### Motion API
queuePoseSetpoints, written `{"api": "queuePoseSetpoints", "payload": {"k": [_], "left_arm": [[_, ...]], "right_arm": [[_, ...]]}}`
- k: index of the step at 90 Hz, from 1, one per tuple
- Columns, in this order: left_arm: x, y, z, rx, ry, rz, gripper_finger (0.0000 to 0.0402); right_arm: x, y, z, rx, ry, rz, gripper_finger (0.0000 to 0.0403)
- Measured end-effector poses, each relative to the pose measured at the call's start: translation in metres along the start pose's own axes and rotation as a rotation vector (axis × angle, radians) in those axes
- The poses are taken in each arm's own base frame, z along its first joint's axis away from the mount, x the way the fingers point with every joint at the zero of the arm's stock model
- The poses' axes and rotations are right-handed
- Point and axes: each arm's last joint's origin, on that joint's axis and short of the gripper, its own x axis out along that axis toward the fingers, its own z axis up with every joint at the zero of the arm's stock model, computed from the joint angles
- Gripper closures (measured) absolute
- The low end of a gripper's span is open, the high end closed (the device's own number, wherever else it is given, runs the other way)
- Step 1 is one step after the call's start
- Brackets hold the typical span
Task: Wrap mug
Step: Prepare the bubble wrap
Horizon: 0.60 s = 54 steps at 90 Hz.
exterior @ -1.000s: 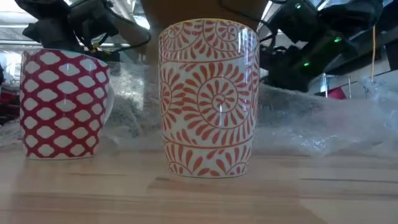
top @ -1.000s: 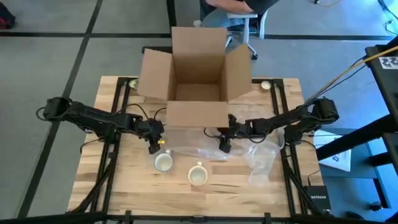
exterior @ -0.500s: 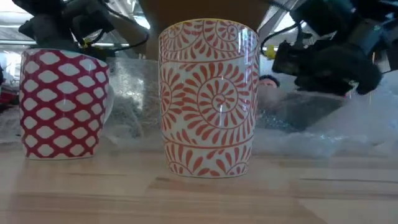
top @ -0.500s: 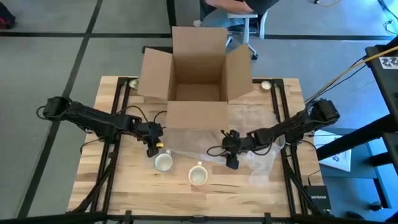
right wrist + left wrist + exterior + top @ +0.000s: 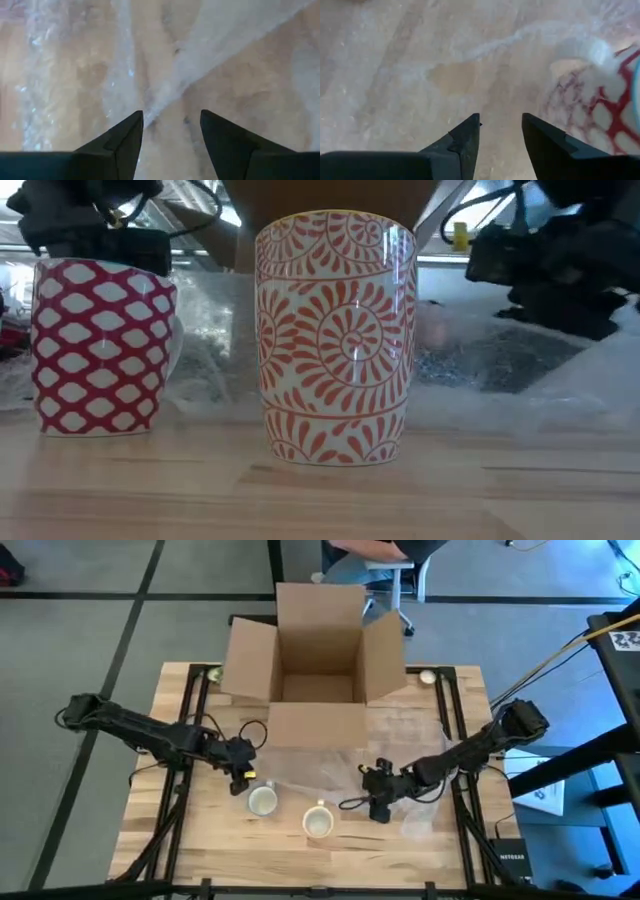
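Note:
Two mugs stand upright on the wooden table: a red lattice mug (image 5: pixel 105 345) (image 5: pixel 262 801) and an orange swirl mug (image 5: pixel 335 340) (image 5: pixel 318 823) nearer the front edge. A clear bubble-wrap sheet (image 5: pixel 335 775) lies flat behind them and runs off to the right. My left gripper (image 5: pixel 241 781) (image 5: pixel 500 131) is open just left of the lattice mug (image 5: pixel 600 107), over the wrap. My right gripper (image 5: pixel 382 810) (image 5: pixel 171 127) is open above an edge of the wrap (image 5: pixel 167 97), to the right of the swirl mug.
An open cardboard box (image 5: pixel 315 670) stands at the far middle of the table, flaps spread. More crumpled wrap (image 5: pixel 420 802) lies at the right. A seated person (image 5: pixel 375 555) is beyond the far edge. Bare wood (image 5: pixel 200 840) shows at the near left.
My right gripper has travelled from just in front of the box toward the table's near edge and a little to the right, staying low over the wrap. The wrap behind the swirl mug lies flatter than before. My left gripper has sunk slightly beside the lattice mug.

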Motion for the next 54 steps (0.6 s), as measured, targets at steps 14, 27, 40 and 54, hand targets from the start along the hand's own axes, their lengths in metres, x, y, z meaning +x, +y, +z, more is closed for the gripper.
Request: {"api": "queuePoseSetpoints", "payload": {"k": [14,27,40,54], "left_arm": [[-0.036,-0.018,0.020,0.061,-0.035,0.000,0.0270],[-0.055,-0.036,0.038,0.121,-0.124,-0.028,0.0270],[-0.034,-0.046,0.034,0.141,-0.034,0.000,0.0270],[-0.005,-0.060,0.029,0.143,0.063,0.013,0.0270]], "right_arm": [[-0.004,0.006,-0.007,0.008,0.071,-0.009,0.0217],[-0.006,0.007,-0.004,0.009,0.068,-0.017,0.0217],[-0.007,0.008,0.000,0.008,0.035,-0.043,0.0217],[-0.007,0.008,0.001,0.008,0.032,-0.046,0.0217]]}}
